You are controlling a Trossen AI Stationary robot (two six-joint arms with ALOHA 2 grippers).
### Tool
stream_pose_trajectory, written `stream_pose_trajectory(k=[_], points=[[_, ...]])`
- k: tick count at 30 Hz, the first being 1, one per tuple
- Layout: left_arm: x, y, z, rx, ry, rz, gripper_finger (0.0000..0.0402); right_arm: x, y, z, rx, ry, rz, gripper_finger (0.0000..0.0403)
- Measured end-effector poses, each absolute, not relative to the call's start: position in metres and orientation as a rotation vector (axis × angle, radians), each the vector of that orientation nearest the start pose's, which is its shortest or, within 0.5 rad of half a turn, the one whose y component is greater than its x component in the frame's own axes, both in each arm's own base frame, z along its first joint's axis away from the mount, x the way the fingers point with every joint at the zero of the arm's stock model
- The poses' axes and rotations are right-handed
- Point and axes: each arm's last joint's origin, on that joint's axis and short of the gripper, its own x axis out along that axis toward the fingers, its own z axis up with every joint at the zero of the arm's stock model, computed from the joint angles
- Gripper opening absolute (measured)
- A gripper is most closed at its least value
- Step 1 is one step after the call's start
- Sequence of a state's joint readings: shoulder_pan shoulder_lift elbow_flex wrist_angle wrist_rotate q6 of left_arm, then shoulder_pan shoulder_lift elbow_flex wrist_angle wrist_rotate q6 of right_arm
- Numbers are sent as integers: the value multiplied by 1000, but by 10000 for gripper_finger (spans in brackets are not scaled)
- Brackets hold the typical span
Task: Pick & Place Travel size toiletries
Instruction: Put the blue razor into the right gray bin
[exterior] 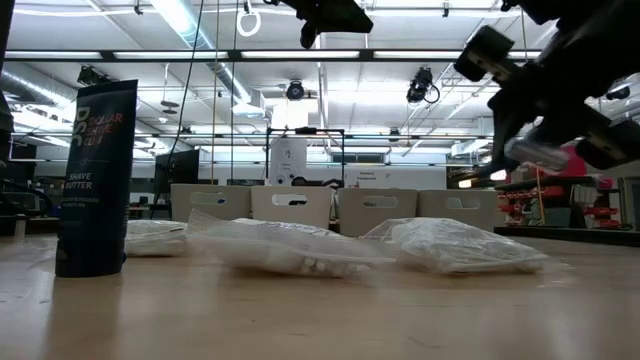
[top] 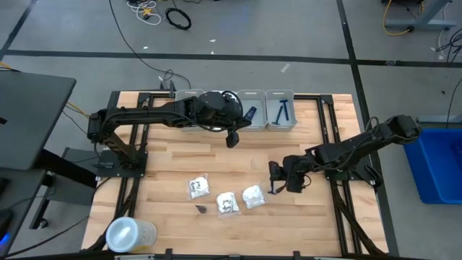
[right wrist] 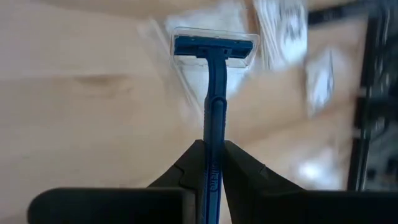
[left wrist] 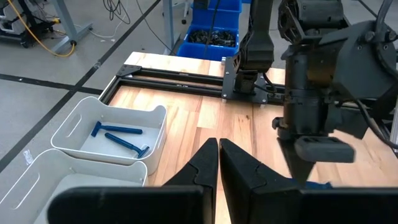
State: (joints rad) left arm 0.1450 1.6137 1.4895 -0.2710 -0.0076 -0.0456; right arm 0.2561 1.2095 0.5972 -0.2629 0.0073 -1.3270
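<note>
Razor (right wrist: pixel 214 93) clamped by its handle in the right gripper (top: pixel 277 173), above the table beside three packets (top: pixel 226 203). Two razors (left wrist: pixel 121 135) lie binned; packets remain. Left gripper (left wrist: pixel 219 163) closed, apparently empty, near the bins (top: pixel 280 121).

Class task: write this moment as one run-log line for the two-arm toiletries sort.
right tool: shut on blue razor, above table | left tool: shut, empty, near bins | packets: on table
</note>
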Motion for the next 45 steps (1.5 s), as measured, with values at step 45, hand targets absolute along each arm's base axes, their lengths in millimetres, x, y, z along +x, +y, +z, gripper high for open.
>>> stream_pose_trajectory(k=[45], points=[[367,54,359,-73,390,159,25,207,19,255,-730,419,-106,45]])
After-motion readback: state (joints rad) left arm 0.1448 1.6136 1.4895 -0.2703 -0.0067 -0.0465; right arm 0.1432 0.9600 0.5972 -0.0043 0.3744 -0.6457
